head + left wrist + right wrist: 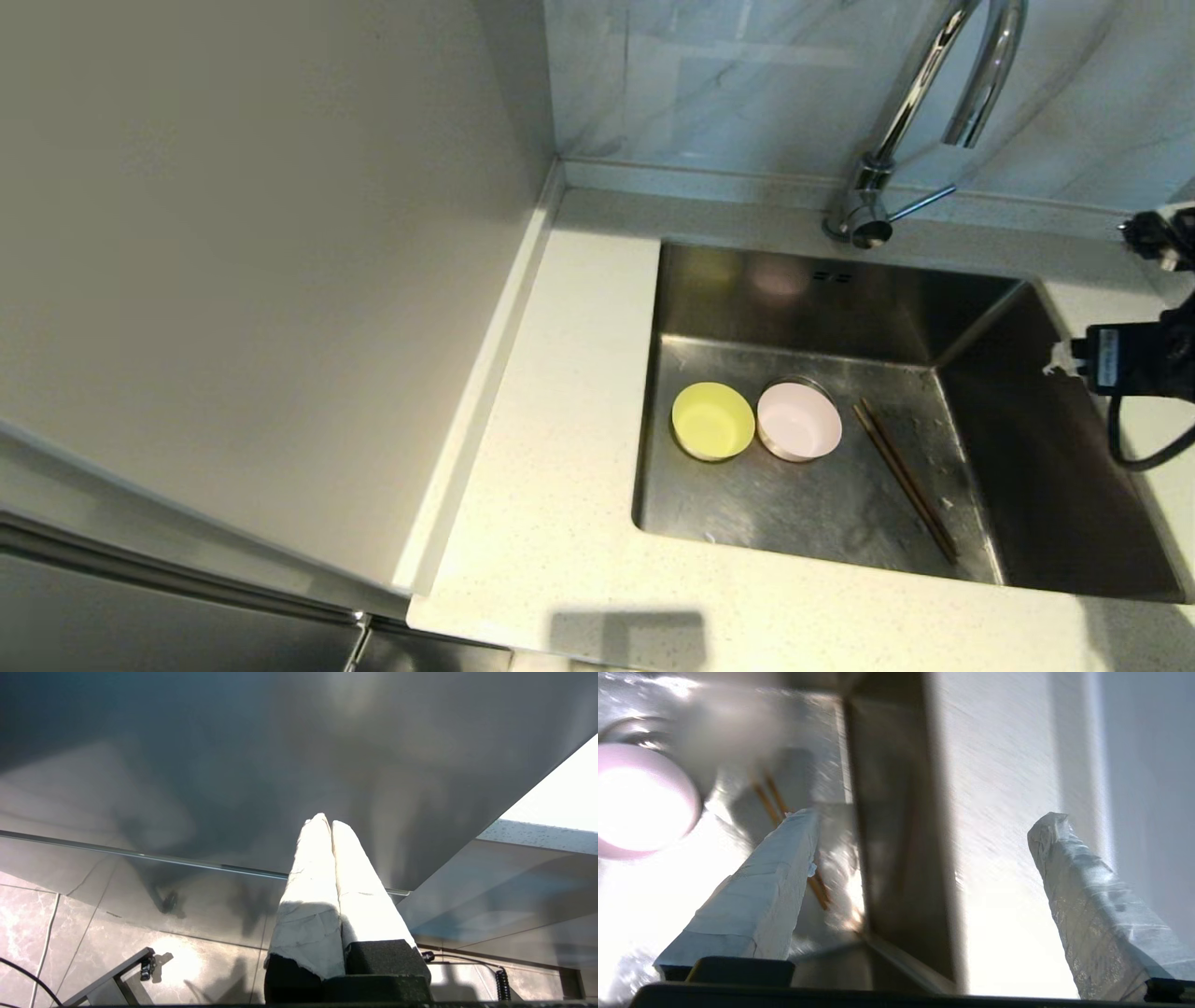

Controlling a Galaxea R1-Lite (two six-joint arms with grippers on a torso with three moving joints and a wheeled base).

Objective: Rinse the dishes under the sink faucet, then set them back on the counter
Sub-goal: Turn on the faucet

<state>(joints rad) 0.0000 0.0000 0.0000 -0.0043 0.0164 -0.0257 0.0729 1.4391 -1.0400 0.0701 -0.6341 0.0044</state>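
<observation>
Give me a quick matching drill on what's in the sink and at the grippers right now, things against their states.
Things:
1. yellow-green bowl
2. chopsticks
3. left gripper
4. right gripper

States:
A. fingers spread wide apart
B. lying flat on the sink floor, right of the pink bowl
C. fingers pressed together, holding nothing
D. upright on the sink floor, left of the pink bowl

Pairs: 1-D, 2-B, 3-C, 4-A

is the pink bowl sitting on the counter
No, the pink bowl sits on the floor of the sink, beside the yellow-green bowl.

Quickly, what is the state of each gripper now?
Left gripper: closed, holding nothing, parked away from the sink.
Right gripper: open, empty, above the sink's right edge.
</observation>
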